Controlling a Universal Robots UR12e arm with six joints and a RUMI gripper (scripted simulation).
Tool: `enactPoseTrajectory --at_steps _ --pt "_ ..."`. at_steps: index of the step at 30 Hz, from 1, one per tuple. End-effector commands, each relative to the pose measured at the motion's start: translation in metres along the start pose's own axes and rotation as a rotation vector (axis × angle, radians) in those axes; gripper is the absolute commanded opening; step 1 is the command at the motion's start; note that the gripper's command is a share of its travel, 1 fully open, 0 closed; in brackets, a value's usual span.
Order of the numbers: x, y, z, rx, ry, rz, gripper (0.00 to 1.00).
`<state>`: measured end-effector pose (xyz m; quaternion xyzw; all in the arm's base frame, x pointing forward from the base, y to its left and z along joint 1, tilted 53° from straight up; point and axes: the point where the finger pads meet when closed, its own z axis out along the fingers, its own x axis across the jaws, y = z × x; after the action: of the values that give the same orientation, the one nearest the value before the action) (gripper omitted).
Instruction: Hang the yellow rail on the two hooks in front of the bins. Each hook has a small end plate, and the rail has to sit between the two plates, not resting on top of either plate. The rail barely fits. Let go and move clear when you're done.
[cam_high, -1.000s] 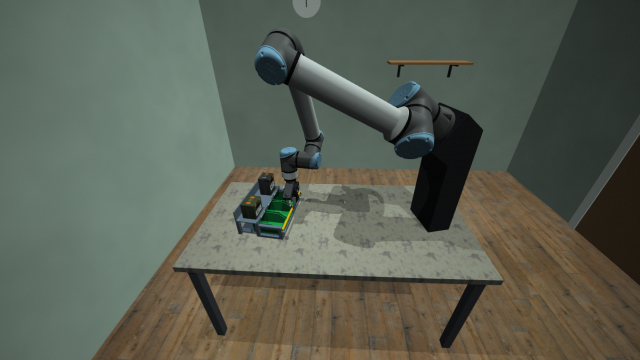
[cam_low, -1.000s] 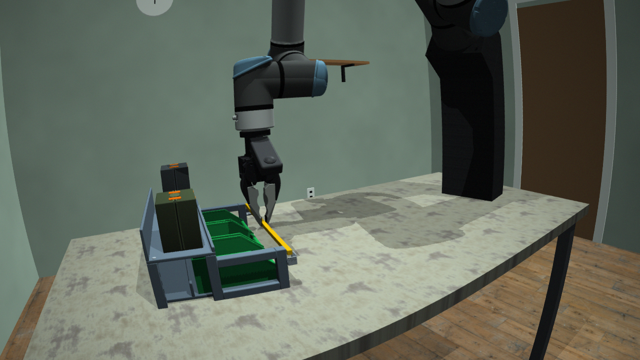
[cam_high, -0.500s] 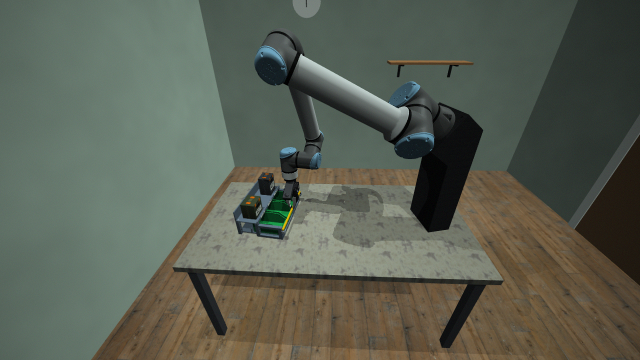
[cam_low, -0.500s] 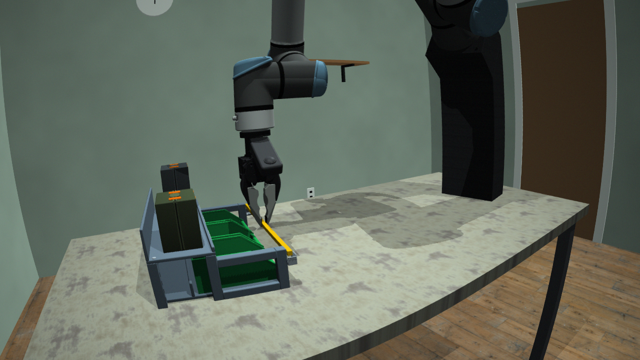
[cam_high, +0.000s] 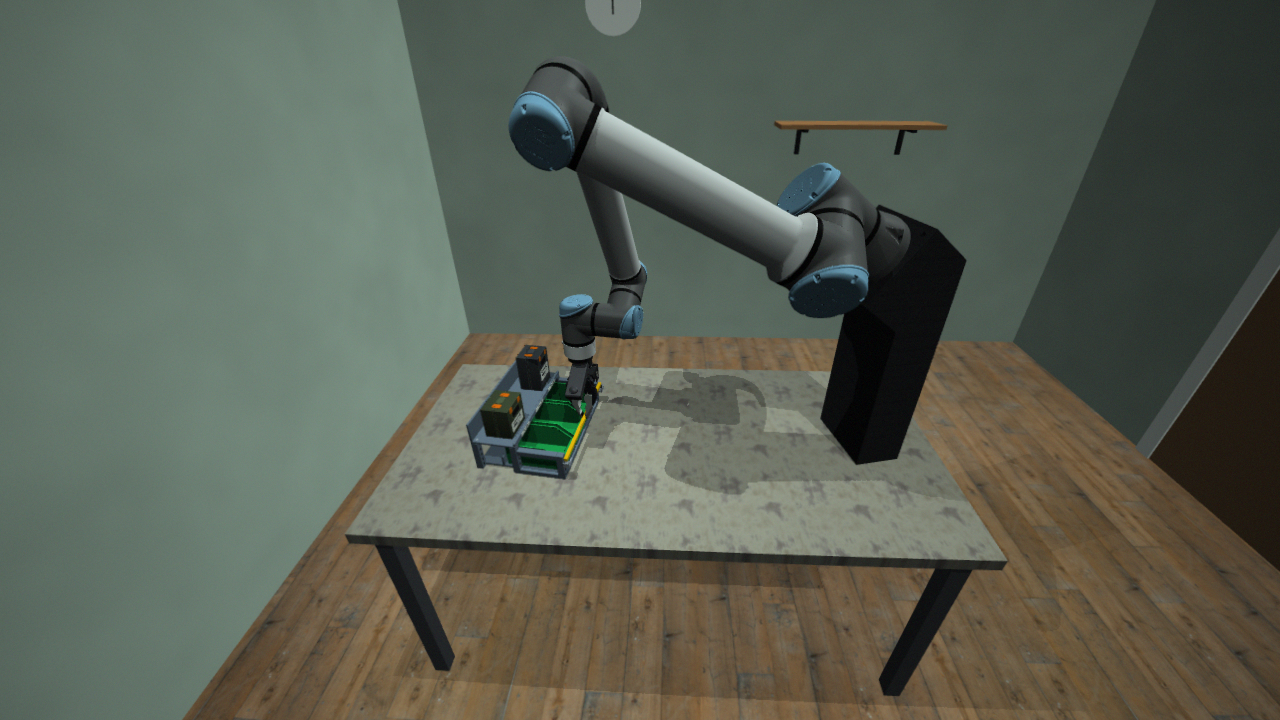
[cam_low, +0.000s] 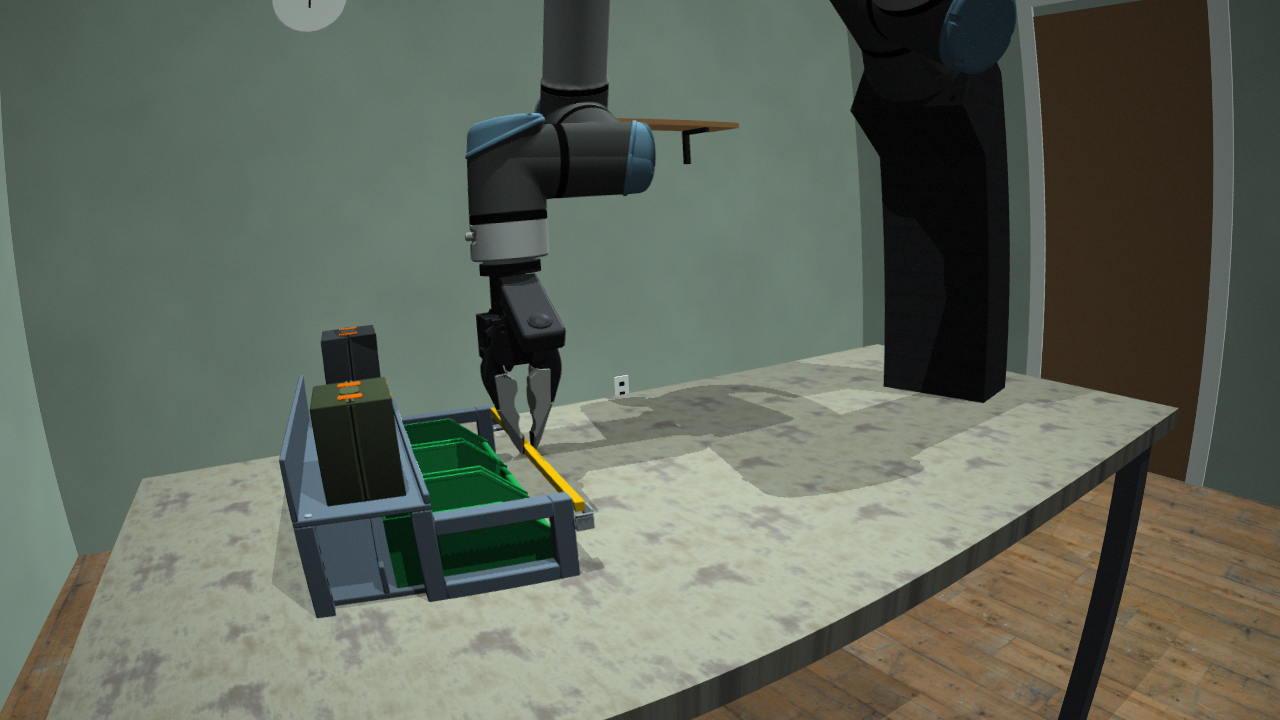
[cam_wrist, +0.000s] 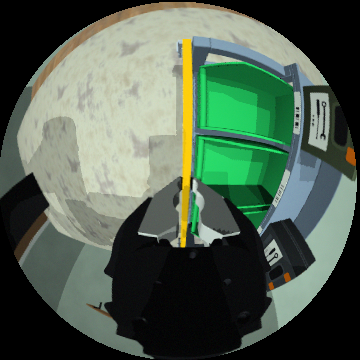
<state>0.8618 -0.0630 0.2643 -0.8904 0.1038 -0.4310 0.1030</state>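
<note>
The yellow rail (cam_low: 540, 463) is a long thin bar running along the front of the grey rack (cam_low: 420, 501), right before the green bins (cam_low: 452, 470). My gripper (cam_low: 526, 437) is shut on the rail near its far end. In the wrist view the rail (cam_wrist: 186, 125) runs straight away from my fingers along the rack's front edge. Its near end lies at the small grey hook plate (cam_low: 584, 516). The far hook is hidden behind my fingers. I cannot tell whether the rail sits between the plates or on top of one.
Two dark boxes with orange tabs (cam_low: 353, 429) stand in the rack's rear section. The arm's black base (cam_low: 939, 205) stands at the table's far right. The rack sits near the table's left side (cam_high: 532, 420).
</note>
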Motion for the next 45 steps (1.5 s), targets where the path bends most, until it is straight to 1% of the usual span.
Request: enactPoseTrajectory --at_steps 1,45 --pt "0.0005 -0.0002 -0.0003 0.0 0.001 0.0 0.0" --pt "0.0005 -0.0002 0.0043 0.0 0.001 -0.001 0.0"
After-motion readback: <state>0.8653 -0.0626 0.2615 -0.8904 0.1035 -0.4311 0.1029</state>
